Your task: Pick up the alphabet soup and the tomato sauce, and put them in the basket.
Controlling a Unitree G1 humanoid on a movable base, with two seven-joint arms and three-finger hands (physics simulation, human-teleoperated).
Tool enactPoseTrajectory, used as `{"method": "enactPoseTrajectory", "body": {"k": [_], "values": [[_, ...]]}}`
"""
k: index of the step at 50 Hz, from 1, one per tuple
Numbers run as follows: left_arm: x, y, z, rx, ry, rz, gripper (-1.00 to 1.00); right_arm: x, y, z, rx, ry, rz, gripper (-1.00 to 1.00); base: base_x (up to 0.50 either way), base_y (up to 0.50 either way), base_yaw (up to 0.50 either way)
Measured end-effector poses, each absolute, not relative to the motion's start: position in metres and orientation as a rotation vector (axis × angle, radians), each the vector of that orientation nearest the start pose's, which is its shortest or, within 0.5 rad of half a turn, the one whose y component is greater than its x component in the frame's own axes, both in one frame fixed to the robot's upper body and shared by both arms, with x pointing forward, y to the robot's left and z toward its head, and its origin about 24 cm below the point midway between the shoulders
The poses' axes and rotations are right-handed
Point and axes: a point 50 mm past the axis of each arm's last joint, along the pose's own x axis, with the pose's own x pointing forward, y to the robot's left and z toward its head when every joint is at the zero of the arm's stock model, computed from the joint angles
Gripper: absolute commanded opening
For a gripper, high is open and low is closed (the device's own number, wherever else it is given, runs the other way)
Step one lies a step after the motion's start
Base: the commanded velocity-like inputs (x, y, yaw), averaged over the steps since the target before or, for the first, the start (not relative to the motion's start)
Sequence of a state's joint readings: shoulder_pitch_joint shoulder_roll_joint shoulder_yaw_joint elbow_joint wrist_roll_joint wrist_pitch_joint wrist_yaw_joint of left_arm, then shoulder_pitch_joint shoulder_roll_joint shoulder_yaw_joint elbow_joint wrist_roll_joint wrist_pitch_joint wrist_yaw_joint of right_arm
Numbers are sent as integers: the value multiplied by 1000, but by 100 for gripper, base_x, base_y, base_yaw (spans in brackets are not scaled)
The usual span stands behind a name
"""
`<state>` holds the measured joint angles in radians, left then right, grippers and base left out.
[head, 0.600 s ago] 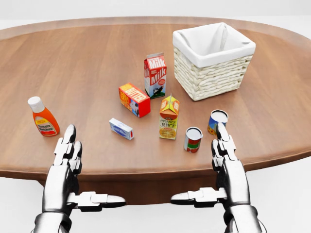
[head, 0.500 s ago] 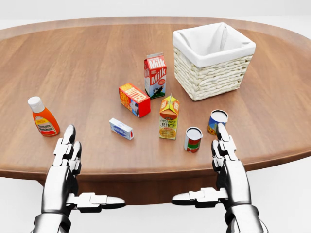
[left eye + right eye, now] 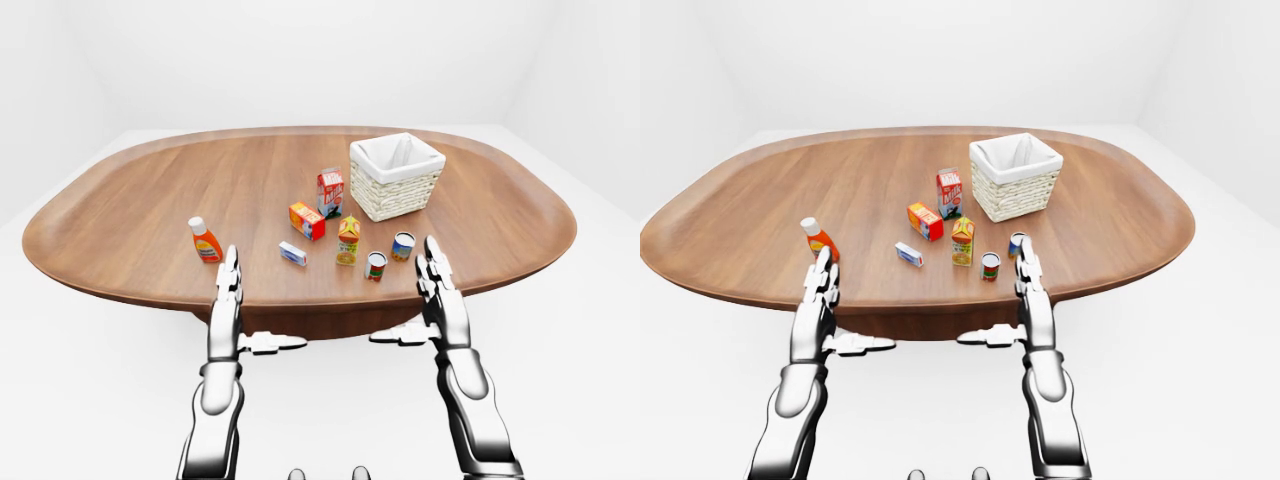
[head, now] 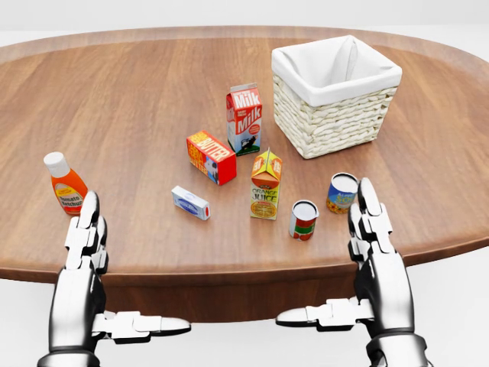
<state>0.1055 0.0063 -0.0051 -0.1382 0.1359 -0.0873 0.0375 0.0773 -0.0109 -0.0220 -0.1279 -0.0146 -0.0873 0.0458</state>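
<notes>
Two metal hands hang at the near edge of the oval wooden table [image 4: 137, 99], both empty, fingers straight and spread with thumbs pointing inward toward each other. Landmark for all placements, head view: the orange juice carton [image 4: 265, 184], upright near the table's middle. Left hand [image 4: 82, 260] sits far to the lower left of the carton, its fingertips at the lower right side of the ketchup bottle [image 4: 67, 184] and overlapping it in view, contact not certain. Right hand [image 4: 374, 252] sits to the lower right of the carton, fingertips just beside the blue-labelled can, contact not certain. Which of the two cans is the alphabet soup and which the tomato sauce I cannot tell from the labels at this size. Red-labelled can [image 4: 303, 220] stands upright just right of and slightly below the carton. Blue-labelled can [image 4: 342, 193] stands upright further right of the carton, near the first can but apart. Wicker basket [image 4: 328, 122] with white liner lies up and to the right of the carton, well apart from both cans. Milk carton [image 4: 244, 118] stands above the juice carton; butter box [image 4: 211, 157] up-left of it; small white box [image 4: 190, 202] to its left, lying flat.
</notes>
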Motion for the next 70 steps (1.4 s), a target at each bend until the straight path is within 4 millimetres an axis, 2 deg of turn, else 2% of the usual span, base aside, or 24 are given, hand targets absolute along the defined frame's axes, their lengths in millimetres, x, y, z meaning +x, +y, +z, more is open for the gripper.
{"method": "enactPoseTrajectory", "body": {"k": [10, 24, 70], "values": [[220, 158, 73, 232, -191, 117, 100, 231, -161, 72, -55, -185, -19, 100, 0, 0, 0], [213, 158, 82, 280, -228, 148, 100, 227, -162, 77, -65, -206, -30, 100, 0, 0, 0], [212, 156, 83, 294, -234, 138, 100, 226, -161, 78, -70, -208, -32, 100, 21, 0, 0]]}}
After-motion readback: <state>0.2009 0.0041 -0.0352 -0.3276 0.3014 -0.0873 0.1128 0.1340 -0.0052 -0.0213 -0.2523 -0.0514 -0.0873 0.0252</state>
